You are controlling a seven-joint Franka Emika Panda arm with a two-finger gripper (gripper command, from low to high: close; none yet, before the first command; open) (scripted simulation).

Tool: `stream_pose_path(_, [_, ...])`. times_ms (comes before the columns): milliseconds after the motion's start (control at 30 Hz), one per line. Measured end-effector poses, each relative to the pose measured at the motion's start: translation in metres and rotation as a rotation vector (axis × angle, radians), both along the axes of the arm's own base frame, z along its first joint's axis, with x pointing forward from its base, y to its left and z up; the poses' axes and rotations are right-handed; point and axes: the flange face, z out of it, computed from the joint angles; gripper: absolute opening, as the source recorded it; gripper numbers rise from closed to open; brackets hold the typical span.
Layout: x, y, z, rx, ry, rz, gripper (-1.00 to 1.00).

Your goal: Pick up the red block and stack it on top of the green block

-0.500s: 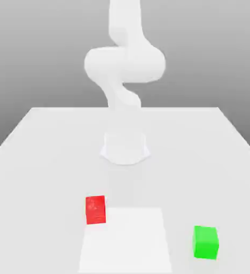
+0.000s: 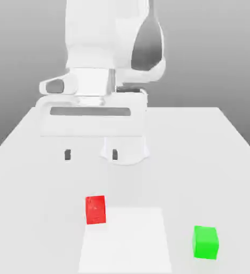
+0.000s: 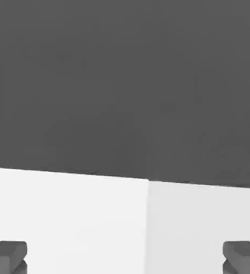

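Note:
The red block (image 2: 95,209) rests on the white table (image 2: 31,176), a little toward the exterior view's left of centre. The green block (image 2: 205,242) sits apart from it, near the front on the exterior view's right. My gripper (image 2: 91,155) hangs in the air behind the red block, touching neither cube. Its two dark fingertips (image 2: 67,155) stand wide apart, open, with nothing between them. In the hand view the gripper (image 3: 125,257) looks out over the table toward a dark grey backdrop, and neither block appears between the fingertips (image 3: 7,256).
The arm's round white base (image 2: 128,152) stands at mid-table, just behind the gripper. A slightly brighter square patch (image 2: 124,241) lies on the table between the two blocks. The table's edges run along both sides and the back.
The arm has swung from an upright pose so that the hand and its open fingers now hang in front of the base. Both blocks have stayed put.

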Motion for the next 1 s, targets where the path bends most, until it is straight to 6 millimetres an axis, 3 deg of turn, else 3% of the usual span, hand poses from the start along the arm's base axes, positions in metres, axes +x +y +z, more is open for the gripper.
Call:
stream_pose_path(100, [-0.033,-0.005,-0.071,0.009,0.113,0.022,0.00])
stream_pose_path(300, [-0.042,-0.006,-0.133,0.009,0.139,0.027,0.00])
stream_pose_path(333, [-0.043,-0.006,-0.139,0.009,0.140,0.027,-1.00])
stream_pose_path(567, [-0.043,-0.006,-0.139,0.010,0.140,0.027,-1.00])
stream_pose_path(800, [-0.043,-0.007,-0.085,0.011,0.140,0.023,-1.00])
stream_pose_path(867, [-0.029,0.013,-0.075,0.003,0.141,0.097,-1.00])
stream_pose_path(1000, [0.009,0.079,-0.063,-0.018,0.142,0.314,-1.00])
